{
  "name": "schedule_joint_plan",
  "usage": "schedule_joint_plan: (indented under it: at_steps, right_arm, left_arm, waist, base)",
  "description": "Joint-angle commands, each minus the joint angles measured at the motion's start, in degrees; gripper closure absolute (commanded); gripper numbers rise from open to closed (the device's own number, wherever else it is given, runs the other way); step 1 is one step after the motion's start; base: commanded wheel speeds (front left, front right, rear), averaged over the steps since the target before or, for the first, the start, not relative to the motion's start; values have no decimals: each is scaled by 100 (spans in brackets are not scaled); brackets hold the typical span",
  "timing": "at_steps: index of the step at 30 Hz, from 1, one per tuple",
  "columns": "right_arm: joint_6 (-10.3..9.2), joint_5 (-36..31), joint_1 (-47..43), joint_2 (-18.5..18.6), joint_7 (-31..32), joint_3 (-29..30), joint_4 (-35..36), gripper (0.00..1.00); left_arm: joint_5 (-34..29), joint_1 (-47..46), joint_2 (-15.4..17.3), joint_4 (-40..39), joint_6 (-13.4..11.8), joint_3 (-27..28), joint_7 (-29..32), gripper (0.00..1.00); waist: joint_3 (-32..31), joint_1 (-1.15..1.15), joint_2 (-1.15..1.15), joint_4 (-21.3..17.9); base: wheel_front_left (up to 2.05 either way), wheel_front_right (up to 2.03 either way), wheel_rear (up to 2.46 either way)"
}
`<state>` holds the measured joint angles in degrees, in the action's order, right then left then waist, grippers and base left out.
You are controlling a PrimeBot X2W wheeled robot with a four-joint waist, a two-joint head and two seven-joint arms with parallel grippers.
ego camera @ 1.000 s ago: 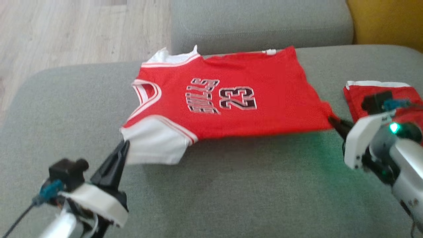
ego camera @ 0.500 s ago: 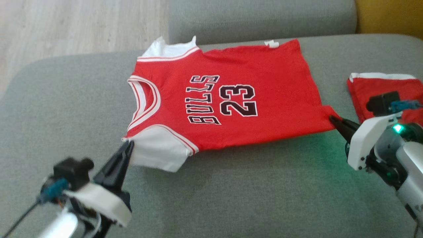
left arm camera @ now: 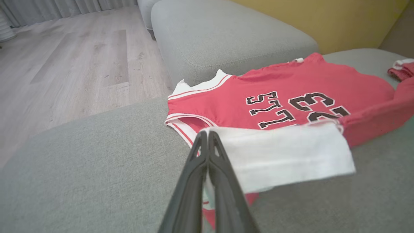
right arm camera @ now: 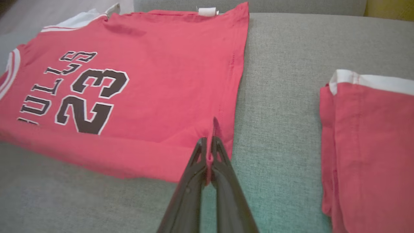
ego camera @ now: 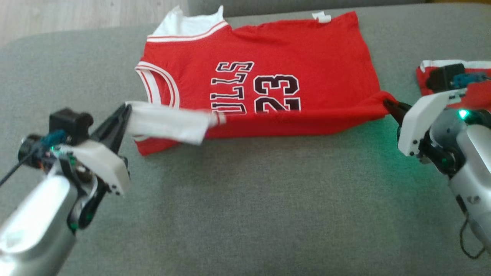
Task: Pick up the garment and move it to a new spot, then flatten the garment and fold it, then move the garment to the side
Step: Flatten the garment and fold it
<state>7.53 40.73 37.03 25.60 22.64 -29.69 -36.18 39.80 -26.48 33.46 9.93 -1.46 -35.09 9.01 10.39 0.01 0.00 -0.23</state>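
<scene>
Garment [ego camera: 307, 46] on sofa [ego camera: 249, 211], near edge lifted (folded cloth [right arm camera: 372, 145] beside)

Light: we see soft even daylight | Cast: green glow on cushion [ego camera: 364, 153] near right gripper [ego camera: 386, 102] | Blur: white sleeve [ego camera: 168, 124] smeared in our head view | Shadows: faint

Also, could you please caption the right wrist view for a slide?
Jaws shut on the red jersey hem corner, near edge rolled over; second red garment lies apart.
</scene>
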Motion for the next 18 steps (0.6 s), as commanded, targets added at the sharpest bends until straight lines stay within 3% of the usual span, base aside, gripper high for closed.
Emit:
schedule_joint_plan:
  at_steps: [1,18]
  right_arm:
    - [-4,-218,307,-62,45,29,-68,100]
    - [-4,-586,1263,-383,-165,-155,-956,100]
  left_arm:
    - [-188,-591,125,239,104,166,-5,100]
    - [-718,-2339,-493,2360,712,-383,-172,100]
  waist:
    - [138,-1,0,-14]
    - [710,-1,0,-40]
  base:
    - [0,0,0]
    - [0,0,0]
